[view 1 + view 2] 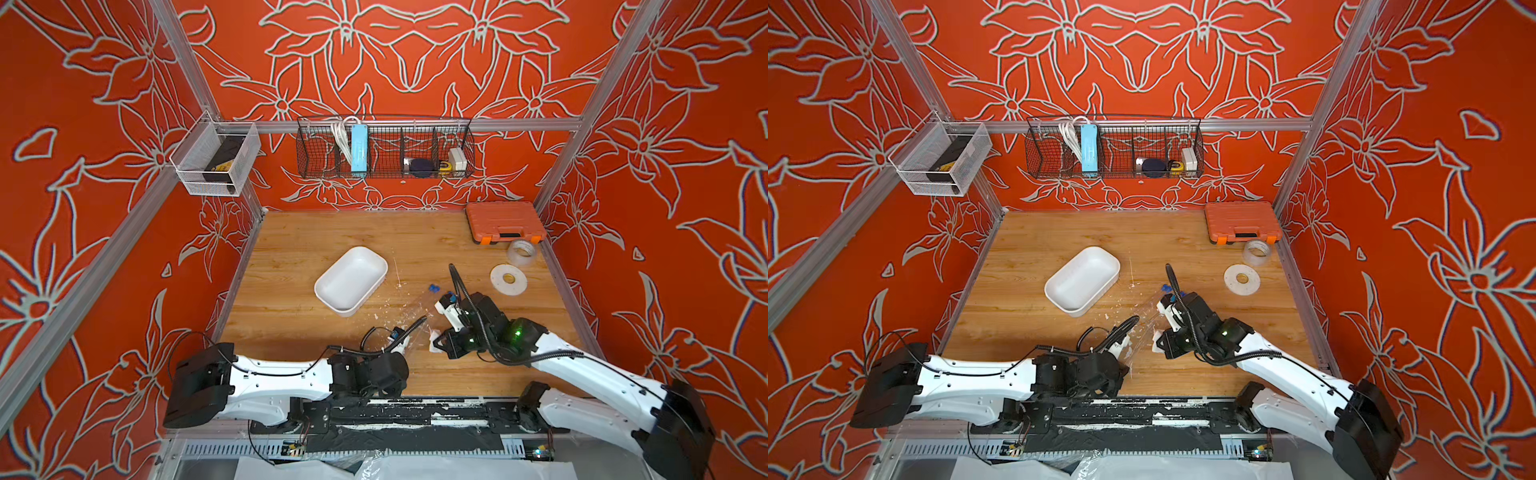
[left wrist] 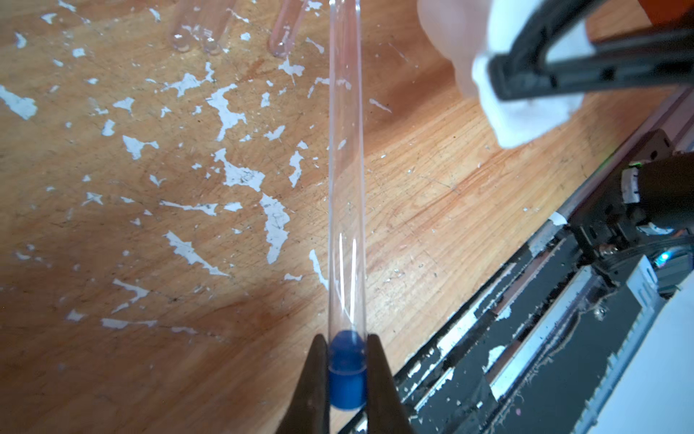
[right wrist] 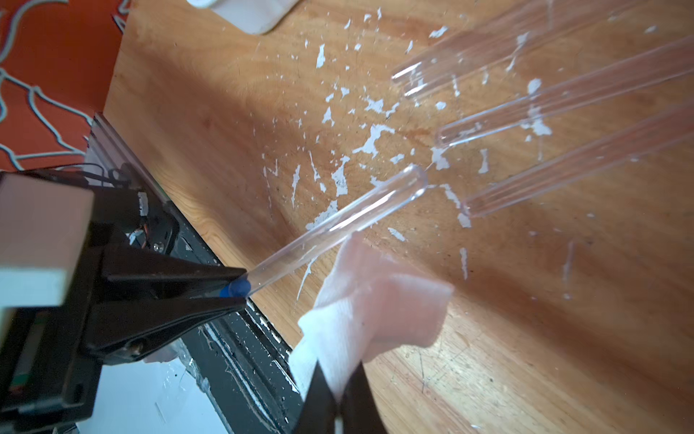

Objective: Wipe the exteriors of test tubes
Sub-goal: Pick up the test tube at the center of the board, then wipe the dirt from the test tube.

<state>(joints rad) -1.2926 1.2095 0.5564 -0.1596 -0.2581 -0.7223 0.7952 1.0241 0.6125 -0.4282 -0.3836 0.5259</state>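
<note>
A clear test tube (image 2: 345,169) with a blue cap (image 2: 347,375) is clamped at the cap end by my left gripper (image 2: 347,338), which is shut on it. The tube sticks straight out over the wooden table. My right gripper (image 3: 340,375) is shut on a crumpled white tissue (image 3: 375,300), which hangs just beside the held tube (image 3: 338,225), apart from it. Four more test tubes (image 3: 563,97) lie on the table beyond. In both top views the left gripper (image 1: 405,343) and the tissue (image 1: 434,340) meet near the table's front; the same tissue (image 1: 1158,338) shows there.
A white basin (image 1: 351,278) stands left of centre. At the back right are an orange case (image 1: 503,222), a clear tape roll (image 1: 521,251) and a flat white roll (image 1: 508,279). Blue caps (image 1: 434,288) of the lying tubes show. A black rail (image 2: 525,338) edges the front.
</note>
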